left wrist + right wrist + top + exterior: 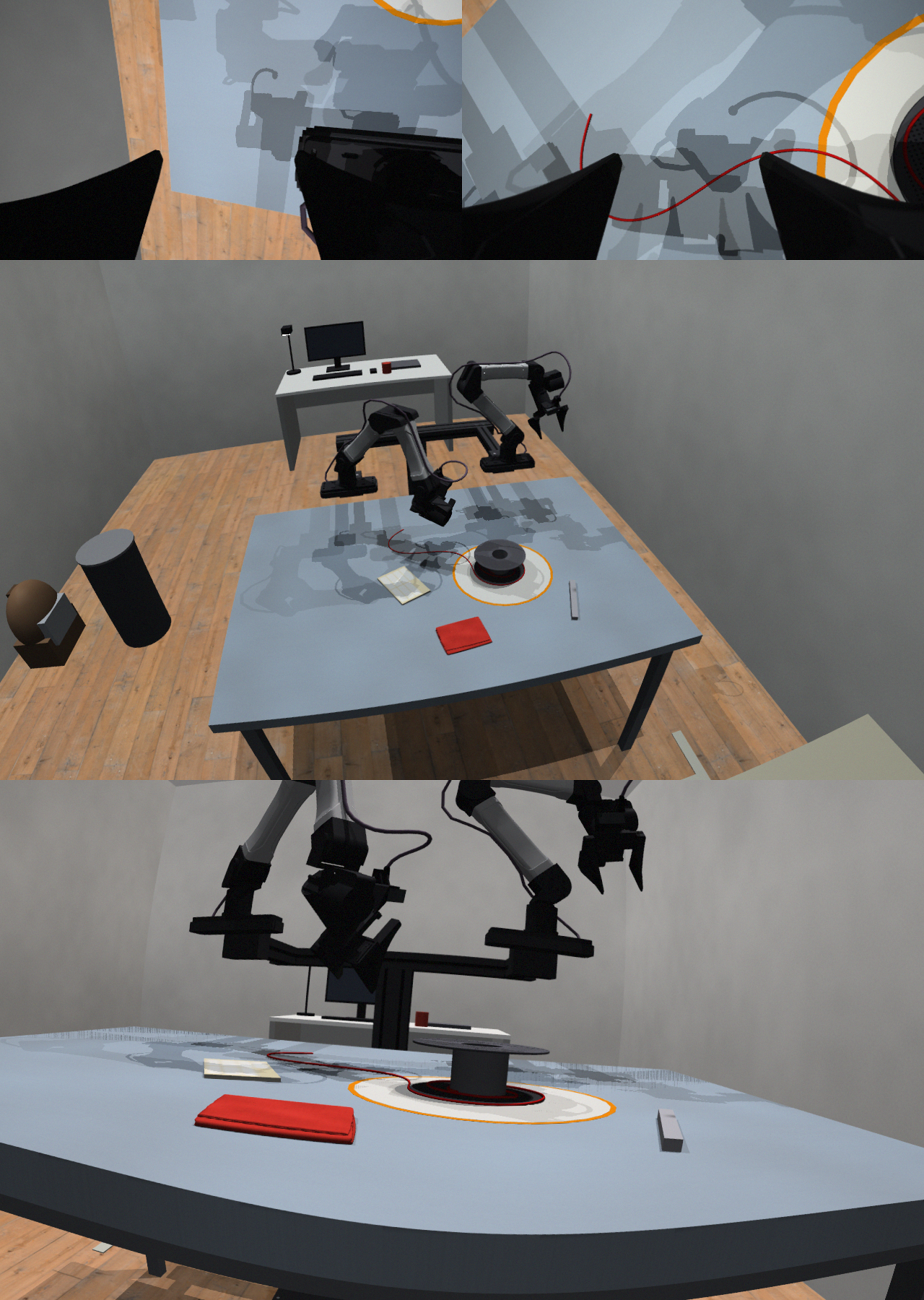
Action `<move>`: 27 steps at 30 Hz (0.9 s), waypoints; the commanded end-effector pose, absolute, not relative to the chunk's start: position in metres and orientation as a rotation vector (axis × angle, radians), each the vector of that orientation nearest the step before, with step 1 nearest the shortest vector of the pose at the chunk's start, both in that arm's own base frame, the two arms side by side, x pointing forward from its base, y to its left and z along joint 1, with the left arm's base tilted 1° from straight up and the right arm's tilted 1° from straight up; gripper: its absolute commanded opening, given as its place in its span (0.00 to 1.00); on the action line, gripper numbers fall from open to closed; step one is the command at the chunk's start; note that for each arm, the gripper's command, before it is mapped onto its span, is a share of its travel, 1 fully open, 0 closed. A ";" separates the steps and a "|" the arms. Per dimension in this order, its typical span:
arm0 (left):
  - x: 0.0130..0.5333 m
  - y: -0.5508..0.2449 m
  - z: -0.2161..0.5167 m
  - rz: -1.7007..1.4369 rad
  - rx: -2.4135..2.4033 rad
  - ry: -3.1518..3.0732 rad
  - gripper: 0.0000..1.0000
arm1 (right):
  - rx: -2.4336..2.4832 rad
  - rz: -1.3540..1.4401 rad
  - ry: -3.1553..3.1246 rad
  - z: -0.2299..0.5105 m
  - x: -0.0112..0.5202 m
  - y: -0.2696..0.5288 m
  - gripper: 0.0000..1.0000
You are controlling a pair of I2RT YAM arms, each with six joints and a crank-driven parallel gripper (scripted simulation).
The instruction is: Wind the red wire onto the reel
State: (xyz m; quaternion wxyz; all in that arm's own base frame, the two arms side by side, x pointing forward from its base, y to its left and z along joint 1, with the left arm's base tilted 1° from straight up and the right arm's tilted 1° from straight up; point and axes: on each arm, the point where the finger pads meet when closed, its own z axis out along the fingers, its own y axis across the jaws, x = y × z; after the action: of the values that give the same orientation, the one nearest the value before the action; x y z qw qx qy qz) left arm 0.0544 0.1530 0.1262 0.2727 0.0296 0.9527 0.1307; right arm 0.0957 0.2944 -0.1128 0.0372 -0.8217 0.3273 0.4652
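Observation:
The black reel (486,558) (479,1074) (899,152) lies flat, axis upright, inside the orange painted ring (504,604) (612,1109) (442,23) (823,141). The red wire (445,551) (349,1066) (798,149) curves round the lower flange, then runs loosely over the ring and table to a hooked free end. The hub's upper part looks bare. My right gripper (690,156) is open above the loose wire, which passes beneath its fingers. My left gripper (551,433) (621,891) (228,154) is open and empty, high near the table's back corner.
A cream card (403,584) (240,1069) lies beside the ring on the wire's side. A folded red cloth (463,635) (274,1116) lies in front of the ring. A small grey bar (573,600) (670,1132) lies on the ring's other side, apart from it.

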 end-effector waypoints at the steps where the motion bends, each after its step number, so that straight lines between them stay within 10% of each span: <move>1: 0.054 0.155 0.129 0.366 0.079 2.561 1.00 | -2.519 1.425 0.994 -0.110 0.096 0.297 1.00; 27: 0.051 0.160 0.138 0.388 0.028 2.572 1.00 | -2.528 1.364 1.032 -0.100 0.109 0.304 1.00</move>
State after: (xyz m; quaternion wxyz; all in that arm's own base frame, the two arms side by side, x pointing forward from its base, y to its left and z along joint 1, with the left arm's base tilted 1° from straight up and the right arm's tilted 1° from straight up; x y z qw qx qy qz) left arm 0.0541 0.1524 0.1260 0.2729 0.0226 0.9531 0.1287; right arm 0.0960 0.2929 -0.1135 0.0314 -0.8209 0.3341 0.4621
